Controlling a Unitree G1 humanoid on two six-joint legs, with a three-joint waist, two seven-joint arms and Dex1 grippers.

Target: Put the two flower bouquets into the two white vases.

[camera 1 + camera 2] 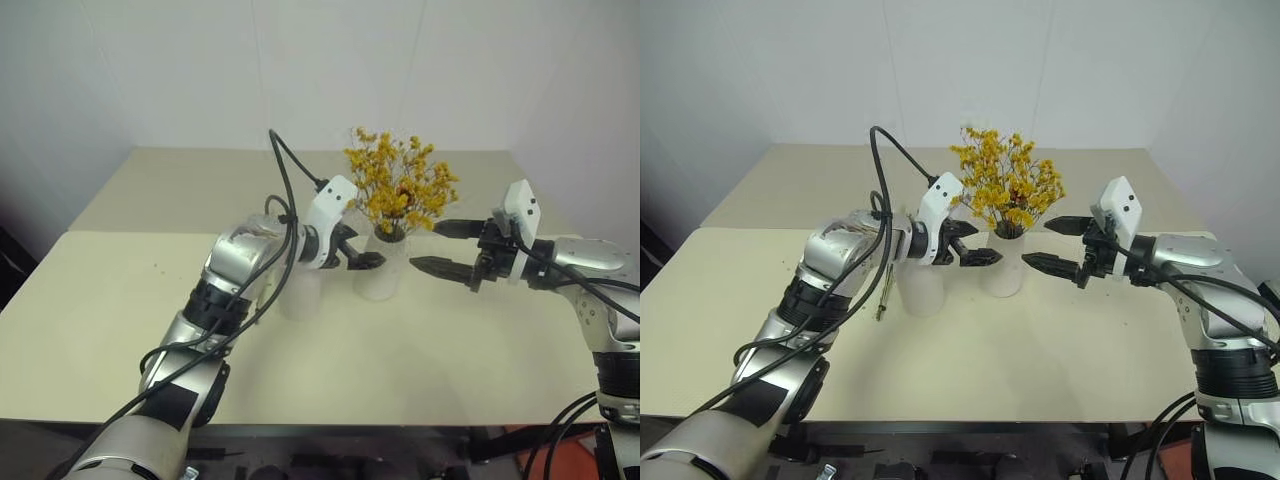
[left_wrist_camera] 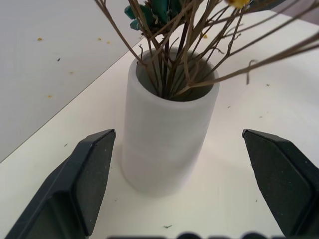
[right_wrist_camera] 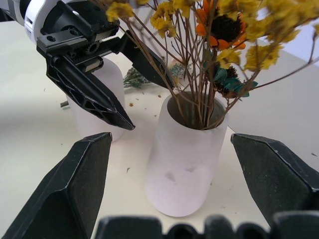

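the yellow-orange bouquet (image 1: 1006,190) spreads wide over its vase (image 1: 1002,263), blocking any way down from above. the left gripper (image 1: 965,243) and right gripper (image 1: 1062,245), jaws wide, flank it closely. the second vase (image 1: 920,285) crowds the left side; the near bench (image 1: 980,370) lies open.

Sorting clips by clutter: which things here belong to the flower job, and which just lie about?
Job:
yellow bouquet, in its white vase
second white vase
grey-green sprig, on the table
left hand, right hand, both open

Lying about:
flower crumbs on the table
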